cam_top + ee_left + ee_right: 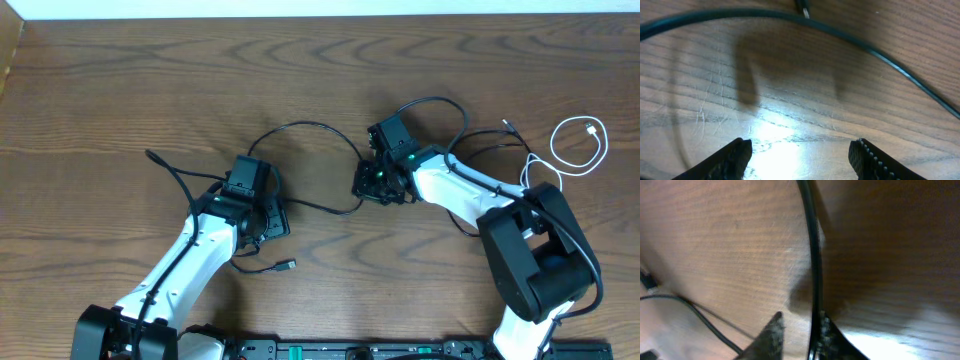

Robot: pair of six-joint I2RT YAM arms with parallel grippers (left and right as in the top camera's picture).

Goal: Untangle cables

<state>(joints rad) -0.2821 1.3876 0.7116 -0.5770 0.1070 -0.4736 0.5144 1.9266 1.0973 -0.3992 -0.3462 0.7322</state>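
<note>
Left pincer (800, 152) released over open counter (790, 100); right pincer (800, 325) stands narrow around black cable (813, 255), grip cannot be told.

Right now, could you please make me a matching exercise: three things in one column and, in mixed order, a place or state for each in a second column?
Things
1. white cable
2. left end effector
3. right end effector

Places or states
A. a black cable runs between its fingers
B. open, nothing between its fingers
C. looped at the right of the overhead view, apart from both end effectors

Pairs: 1-C, 2-B, 3-A
</note>
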